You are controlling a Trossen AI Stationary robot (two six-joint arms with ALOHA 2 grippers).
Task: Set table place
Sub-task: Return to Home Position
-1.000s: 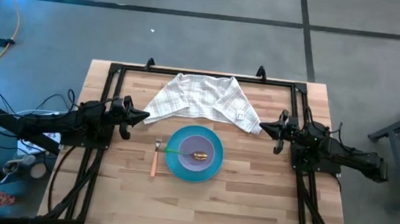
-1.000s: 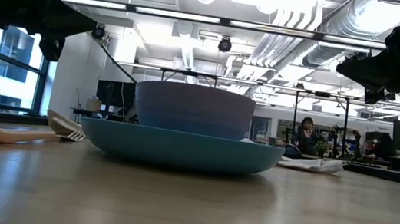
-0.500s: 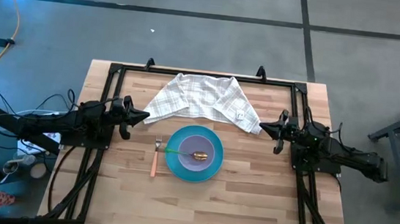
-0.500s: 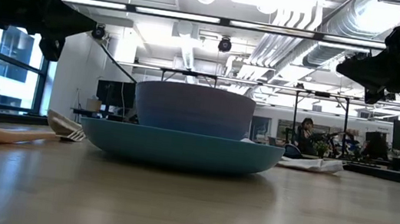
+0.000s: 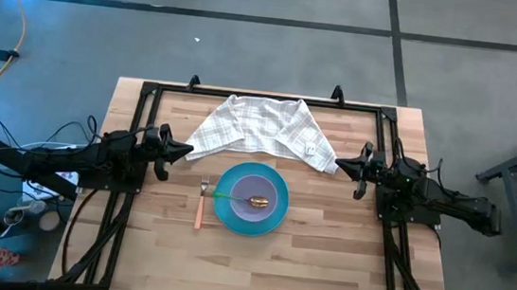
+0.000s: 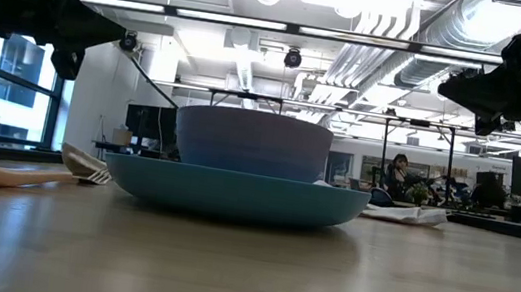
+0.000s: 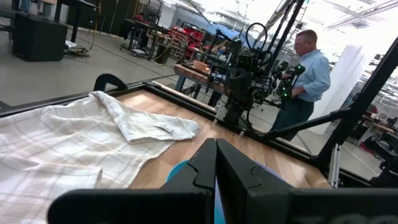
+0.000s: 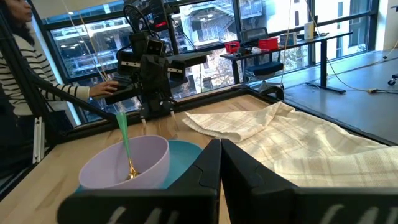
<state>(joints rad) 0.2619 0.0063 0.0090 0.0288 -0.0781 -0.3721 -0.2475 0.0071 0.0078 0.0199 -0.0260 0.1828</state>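
Note:
The round blue plate (image 5: 251, 200) lies on the table's middle, and the lavender bowl (image 5: 256, 194) stands on it. The gold spoon with the green handle (image 5: 234, 198) rests in the bowl, its handle leaning over the rim (image 8: 124, 134). The fork with the orange handle (image 5: 200, 204) lies flat on the table just left of the plate. My left gripper (image 5: 189, 152) is shut and hangs above the table's left side. My right gripper (image 5: 340, 164) is shut and hangs above the table's right side. Both touch nothing.
A white checked cloth (image 5: 262, 126) lies crumpled at the table's far middle, between the two grippers. A black frame (image 5: 149, 92) runs round the table's edges. People stand in the room beyond the table (image 7: 305, 68), (image 8: 25, 56).

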